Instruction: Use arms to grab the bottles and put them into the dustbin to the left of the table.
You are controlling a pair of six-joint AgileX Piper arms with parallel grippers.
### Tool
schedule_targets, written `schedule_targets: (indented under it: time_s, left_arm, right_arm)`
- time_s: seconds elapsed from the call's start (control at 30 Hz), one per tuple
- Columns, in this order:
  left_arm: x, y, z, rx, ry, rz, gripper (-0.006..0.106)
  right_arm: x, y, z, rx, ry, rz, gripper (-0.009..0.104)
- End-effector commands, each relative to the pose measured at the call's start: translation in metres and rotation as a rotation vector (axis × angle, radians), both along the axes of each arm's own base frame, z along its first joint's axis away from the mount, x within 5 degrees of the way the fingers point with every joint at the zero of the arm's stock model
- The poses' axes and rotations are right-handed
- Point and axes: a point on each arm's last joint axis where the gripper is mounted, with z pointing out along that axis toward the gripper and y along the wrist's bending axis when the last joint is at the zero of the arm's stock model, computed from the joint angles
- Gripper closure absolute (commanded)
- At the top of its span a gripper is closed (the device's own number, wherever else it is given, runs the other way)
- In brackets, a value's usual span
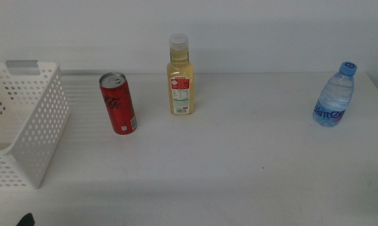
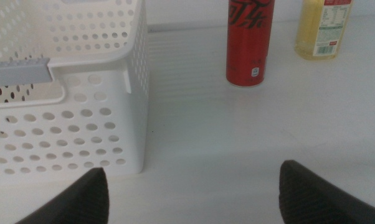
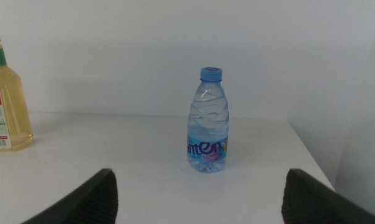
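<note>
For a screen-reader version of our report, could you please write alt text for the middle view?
Three containers stand upright on a white table: a red soda can, a yellow-liquid bottle just right of it, and a small water bottle far right. A white perforated dustbin sits at the left edge; neither arm has reached in.

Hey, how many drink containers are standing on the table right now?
3, all upright on the table: the red can nearest the dustbin, the yellow bottle just right of it, and the water bottle far right. The dustbin's inside is partly hidden.
</note>
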Motion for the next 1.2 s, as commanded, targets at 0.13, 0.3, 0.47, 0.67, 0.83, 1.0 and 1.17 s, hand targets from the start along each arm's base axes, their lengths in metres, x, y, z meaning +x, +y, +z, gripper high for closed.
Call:
schedule_targets:
  time_s: [0.13, 0.3, 0.47, 0.67, 0.83, 1.0, 1.17]
  left_arm:
    - [0.011, -0.003, 0.011, -0.065, -0.081, -0.032, 0.010]
    - [0.029, -0.010, 0.016, -0.065, -0.097, -0.095, 0.010]
    - [0.050, -0.024, 0.019, -0.064, -0.146, -0.182, 0.010]
    - [0.071, -0.037, 0.013, -0.067, -0.189, -0.212, 0.010]
    - [0.082, -0.039, 0.011, -0.073, -0.254, -0.198, 0.010]
    - [0.088, -0.042, 0.009, -0.087, -0.291, -0.197, 0.010]
    - [0.091, -0.044, 0.004, -0.135, -0.277, -0.200, 0.010]
  right_arm:
    - [-0.003, 0.000, 0.011, -0.006, -0.110, -0.006, 0.023]
    - [-0.003, 0.000, 0.011, -0.006, -0.110, -0.006, 0.023]
    - [-0.003, 0.000, 0.011, -0.006, -0.110, -0.006, 0.023]
    - [-0.003, 0.000, 0.011, -0.006, -0.110, -0.006, 0.023]
    - [-0.003, 0.000, 0.011, -0.006, -0.110, -0.006, 0.023]
    - [-0.003, 0.000, 0.011, -0.006, -0.110, -0.006, 0.023]
    - [-0.003, 0.000, 0.011, -0.006, -0.110, -0.006, 0.023]
